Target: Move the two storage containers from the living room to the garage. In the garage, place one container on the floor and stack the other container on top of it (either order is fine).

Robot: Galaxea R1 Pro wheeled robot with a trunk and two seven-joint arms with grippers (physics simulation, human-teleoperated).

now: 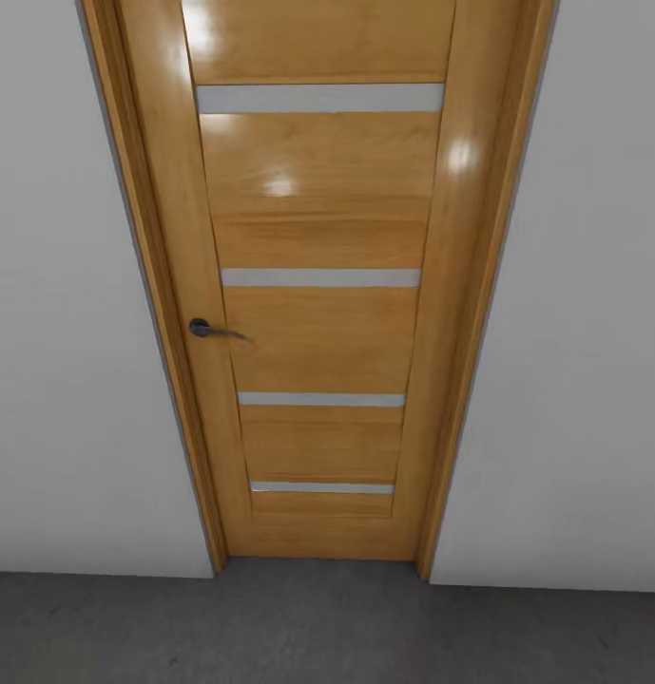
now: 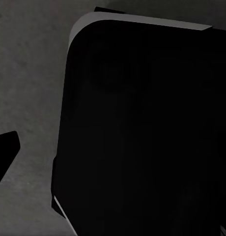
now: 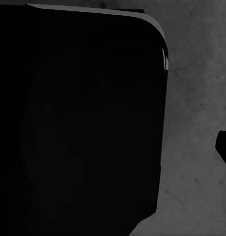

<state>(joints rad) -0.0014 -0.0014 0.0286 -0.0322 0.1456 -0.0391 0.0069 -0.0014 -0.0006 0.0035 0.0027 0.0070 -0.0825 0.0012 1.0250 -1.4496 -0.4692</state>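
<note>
Jaws' state on either arm cannot be told; both wrists look down on grey concrete floor (image 2: 29, 73) facing a closed wooden door (image 1: 317, 313)

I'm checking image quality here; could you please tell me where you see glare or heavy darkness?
Head view: bright glare patches on the glossy wooden door, evenly lit walls. Both wrist views: dim, a near-black rounded shape against mottled grey floor.

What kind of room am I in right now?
Likely the garage, at its edge: the floor is dark grey mottled concrete, the walls are plain white, and straight ahead stands a shut wooden door with a dark lever handle.
</note>
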